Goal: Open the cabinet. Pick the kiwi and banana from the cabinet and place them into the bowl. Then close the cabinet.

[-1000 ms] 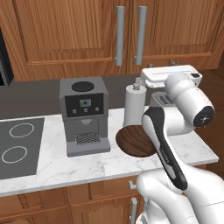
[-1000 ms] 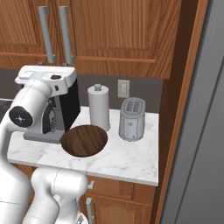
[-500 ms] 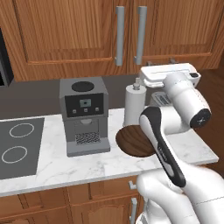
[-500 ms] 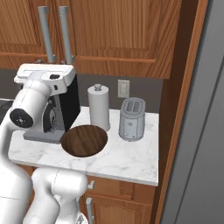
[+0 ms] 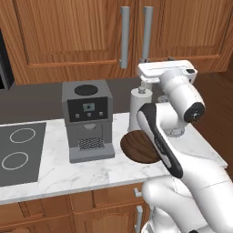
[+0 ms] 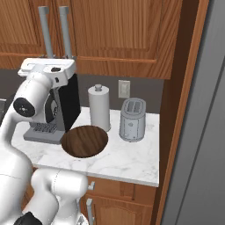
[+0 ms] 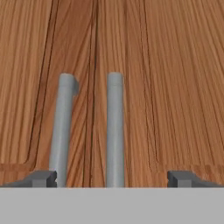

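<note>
Hand view: grained wooden cabinet (image 7: 166, 65), two round grey bar handles (image 7: 114, 131)

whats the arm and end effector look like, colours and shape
A glossy white arm of rounded tubular links, with dark joint caps and a dark stripe along one link. The end effector has a flat white boxy hand and two small dark grey blocky fingertips.
</note>
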Available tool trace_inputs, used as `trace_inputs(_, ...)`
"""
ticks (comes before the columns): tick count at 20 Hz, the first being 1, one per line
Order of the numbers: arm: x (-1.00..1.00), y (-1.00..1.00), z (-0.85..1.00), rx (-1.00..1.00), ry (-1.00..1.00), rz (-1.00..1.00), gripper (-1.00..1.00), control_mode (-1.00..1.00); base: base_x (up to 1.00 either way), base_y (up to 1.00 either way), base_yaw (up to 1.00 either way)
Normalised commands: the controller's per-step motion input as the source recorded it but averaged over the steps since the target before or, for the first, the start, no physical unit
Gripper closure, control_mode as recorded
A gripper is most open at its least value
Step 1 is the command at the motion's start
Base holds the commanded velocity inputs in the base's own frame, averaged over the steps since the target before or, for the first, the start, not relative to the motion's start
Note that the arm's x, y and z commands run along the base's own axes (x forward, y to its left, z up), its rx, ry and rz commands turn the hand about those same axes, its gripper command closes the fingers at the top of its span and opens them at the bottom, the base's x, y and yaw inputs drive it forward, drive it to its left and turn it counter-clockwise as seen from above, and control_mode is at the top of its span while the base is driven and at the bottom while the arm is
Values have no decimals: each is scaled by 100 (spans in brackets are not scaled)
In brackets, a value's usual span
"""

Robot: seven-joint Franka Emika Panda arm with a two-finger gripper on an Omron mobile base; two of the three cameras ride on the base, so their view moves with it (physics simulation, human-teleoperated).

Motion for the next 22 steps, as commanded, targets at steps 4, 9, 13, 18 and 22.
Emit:
trace_inputs(4, 78, 3, 0, 0, 9, -6, -100, -100, 0, 0, 0)
trace_inputs(9, 86, 0, 0, 0, 10, -7, -100, -100, 0, 0, 0)
trace_inputs(13, 98, 0, 0, 0, 11, -6, -100, -100, 0, 0, 0)
trace_inputs(18, 100, 4, -2, 0, 11, -5, -100, -100, 0, 0, 0)
trace_inputs(22, 100, 9, -19, 0, 7, -5, -100, -100, 0, 0, 0)
